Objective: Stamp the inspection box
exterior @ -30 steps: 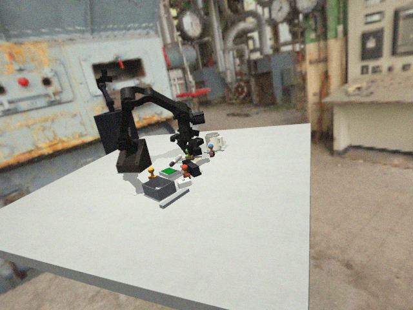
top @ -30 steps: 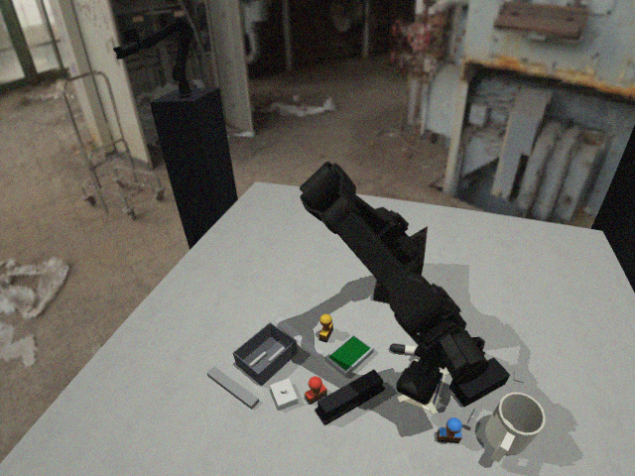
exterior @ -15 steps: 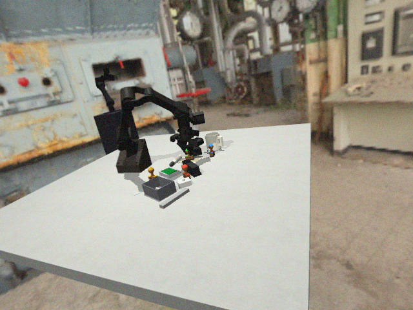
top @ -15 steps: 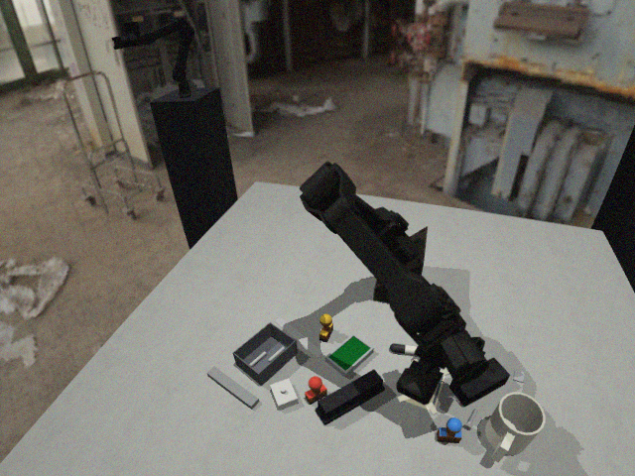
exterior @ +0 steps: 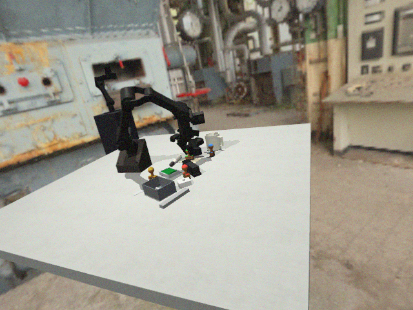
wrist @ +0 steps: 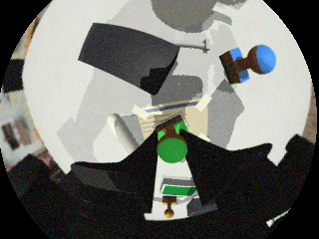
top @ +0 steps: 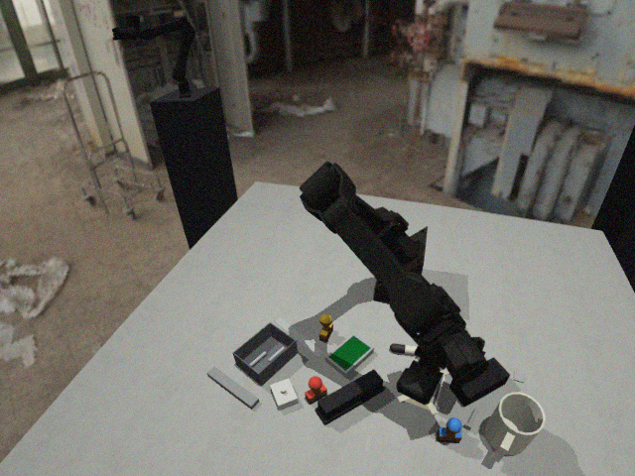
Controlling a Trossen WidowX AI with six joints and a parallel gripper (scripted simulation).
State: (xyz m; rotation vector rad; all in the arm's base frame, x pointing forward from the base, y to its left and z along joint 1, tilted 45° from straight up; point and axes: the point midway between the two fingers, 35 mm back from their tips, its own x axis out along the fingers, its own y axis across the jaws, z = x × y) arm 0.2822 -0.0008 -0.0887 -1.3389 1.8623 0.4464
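My gripper [top: 444, 390] [exterior: 190, 154] [wrist: 167, 133] is closed on the green-topped stamp [exterior: 188, 155] [wrist: 171, 148], held over the card [top: 418, 403] [wrist: 199, 119] directly below it; alignment with the inspection box, on which pressing or lifting depends, I cannot verify.
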